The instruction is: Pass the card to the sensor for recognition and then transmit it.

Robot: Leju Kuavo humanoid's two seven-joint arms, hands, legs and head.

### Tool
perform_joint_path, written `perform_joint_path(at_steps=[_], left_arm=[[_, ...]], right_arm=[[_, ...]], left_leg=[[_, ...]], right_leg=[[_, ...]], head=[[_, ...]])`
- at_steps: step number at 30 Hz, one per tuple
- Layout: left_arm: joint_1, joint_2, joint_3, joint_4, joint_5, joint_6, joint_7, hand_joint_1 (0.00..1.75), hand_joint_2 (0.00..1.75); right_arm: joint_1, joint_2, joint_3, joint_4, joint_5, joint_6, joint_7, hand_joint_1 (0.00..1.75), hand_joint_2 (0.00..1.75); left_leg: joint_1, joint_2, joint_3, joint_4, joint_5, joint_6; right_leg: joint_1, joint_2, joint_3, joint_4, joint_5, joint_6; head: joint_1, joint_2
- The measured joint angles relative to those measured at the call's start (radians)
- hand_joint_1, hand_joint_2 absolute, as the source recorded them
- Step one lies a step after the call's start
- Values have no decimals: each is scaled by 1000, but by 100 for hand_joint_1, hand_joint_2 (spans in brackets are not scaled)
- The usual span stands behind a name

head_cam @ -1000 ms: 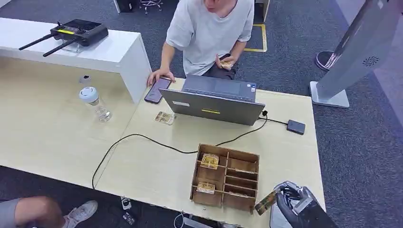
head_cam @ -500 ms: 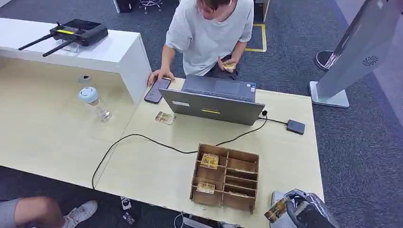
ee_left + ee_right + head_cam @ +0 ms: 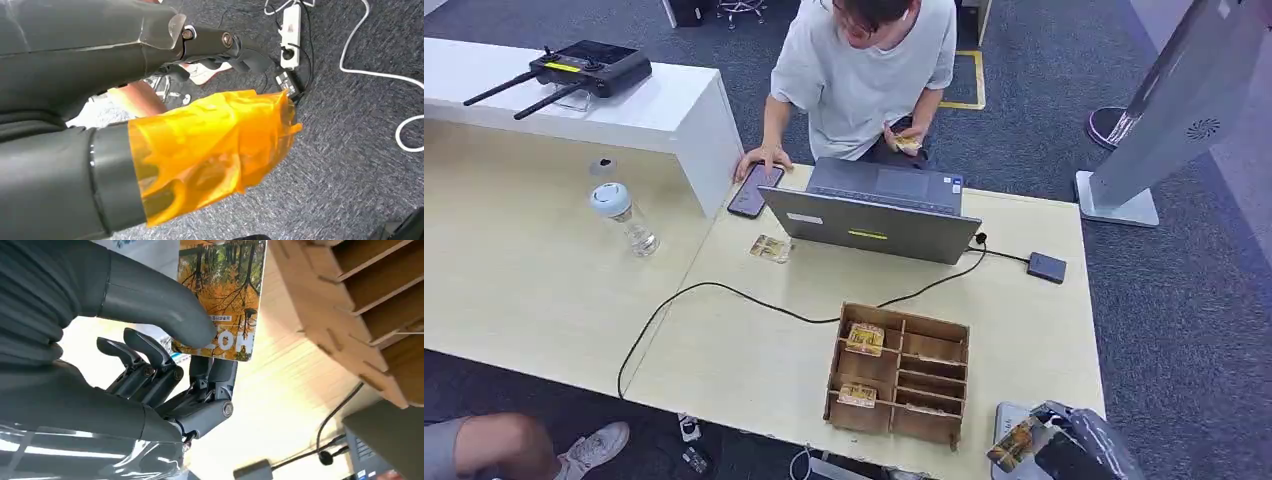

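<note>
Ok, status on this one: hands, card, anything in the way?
Right hand pinching the card at the table's near right corner, beside the wooden box. Left hand hanging over carpet, holding nothing visible. Nothing blocking the card.

Head camera high on robot, looking forward and down across light wood table (image 3: 754, 350), far enough to take in laptop (image 3: 874, 212) and seated person (image 3: 859, 70). Right wrist camera close behind right hand (image 3: 165, 365), turned view, sharing wooden divider box (image 3: 899, 372) and table with head view. Left wrist camera close behind left hand (image 3: 200, 145), facing grey carpet (image 3: 350, 115).
</note>
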Motion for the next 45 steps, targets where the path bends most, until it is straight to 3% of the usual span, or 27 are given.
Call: perform_joint_path(at_steps=[12,26,30,38,45], left_arm=[[0,-1,0,0,4,5,13,0,0],[0,-2,0,0,4,8,15,0,0],[0,-3,0,0,5,8,18,0,0],[1,-5,0,0,14,7,31,0,0],[1,-10,0,0,17,6,36,0,0]], right_arm=[[-12,0,34,1,216,-46,84,175,175],[-31,4,58,1,248,-23,102,175,175],[-39,7,67,1,338,-20,143,175,175],[-60,49,87,1,523,-24,240,175,175],[-71,84,100,5,570,-8,257,175,175]], left_leg=[[0,0,0,0,0,0],[0,0,0,0,0,0],[0,0,0,0,0,0],[0,0,0,0,0,0],[0,0,0,0,0,0]], right_leg=[[0,0,0,0,0,0],[0,0,0,0,0,0],[0,0,0,0,0,0],[0,0,0,0,0,0],[0,0,0,0,0,0]], head=[[0,0],[0,0],[0,0],[0,0],[0,0]])
